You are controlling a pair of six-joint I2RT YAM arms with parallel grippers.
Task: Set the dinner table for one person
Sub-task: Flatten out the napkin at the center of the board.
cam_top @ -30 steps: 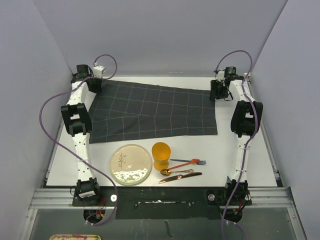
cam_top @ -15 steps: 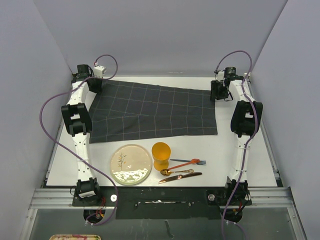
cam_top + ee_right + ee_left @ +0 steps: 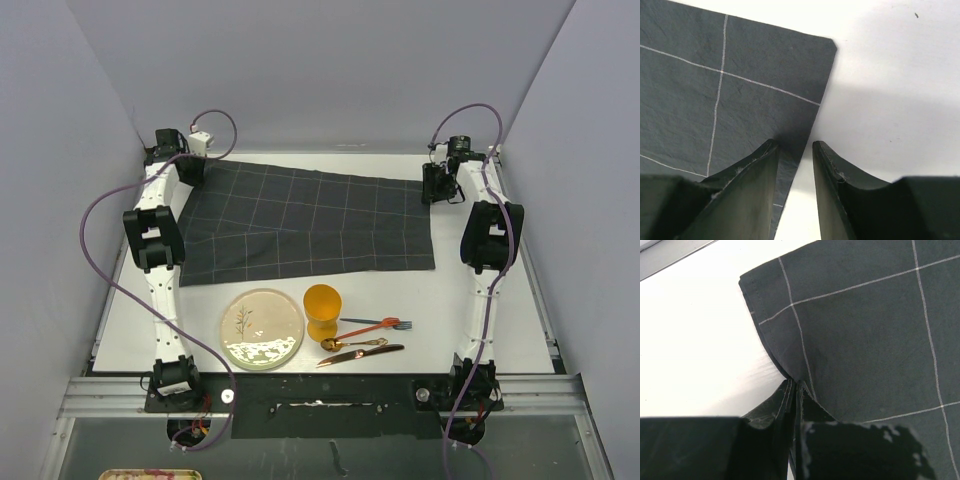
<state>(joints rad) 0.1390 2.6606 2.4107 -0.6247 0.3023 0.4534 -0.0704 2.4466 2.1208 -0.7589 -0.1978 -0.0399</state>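
Dinner table (image 3: 470,320) bears cloth (image 3: 310,220), left tool (image 3: 795,385) pinching its edge, right tool (image 3: 795,145) narrowly parted astride another.

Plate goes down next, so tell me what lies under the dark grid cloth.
The cloth lies on the white dinner table, which shows along its edges. Anything else beneath the fabric is covered and cannot be seen.

Plain pale grey panels close the scene in: a back wall (image 3: 320,70) at 12 o'clock, a left wall (image 3: 50,200) at 9 o'clock and a right wall (image 3: 590,200) at 3 o'clock. They box in a white table (image 3: 130,330), its metal rail (image 3: 110,398) running along 6 o'clock above a dull grey-green floor (image 3: 330,450). The light is soft and even, and shadows are faint.
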